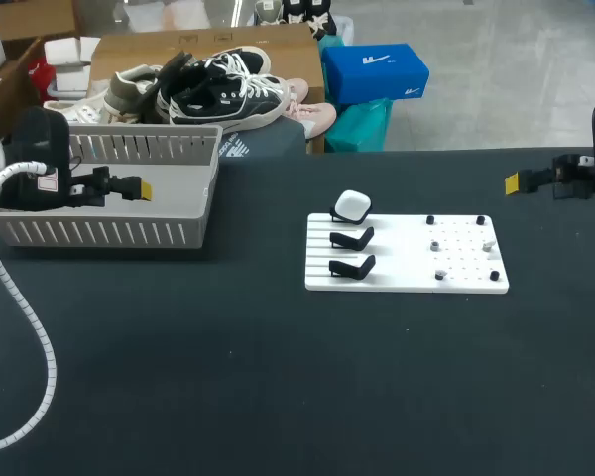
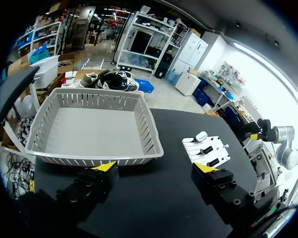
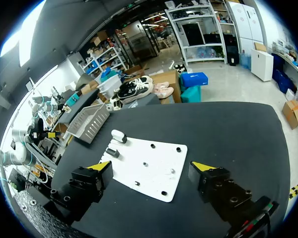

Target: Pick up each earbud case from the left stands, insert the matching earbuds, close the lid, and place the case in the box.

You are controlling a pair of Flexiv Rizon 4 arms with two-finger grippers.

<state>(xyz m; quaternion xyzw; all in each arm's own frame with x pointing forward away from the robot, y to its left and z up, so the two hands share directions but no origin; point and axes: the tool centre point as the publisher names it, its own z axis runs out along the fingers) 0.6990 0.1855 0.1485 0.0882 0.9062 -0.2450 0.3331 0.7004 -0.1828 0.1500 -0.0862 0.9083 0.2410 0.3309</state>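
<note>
Table (image 1: 228,397): earbud case (image 1: 353,206) on stand (image 1: 339,215), jaws distant.

One white, rounded earbud case (image 1: 352,206) is resting tilted on the rearmost of three black stands (image 1: 353,238); whether its lid is shut is not showing. The stands are sitting in a row along the left part of a flat white board (image 1: 407,283), which is lying mid-table. Small black and grey earbuds (image 1: 435,244) are lying on the board's perforated right part, too small to detail. The box (image 1: 109,233), a grey slatted plastic basket, is standing upright at the table's far left, well apart from the board.
</note>
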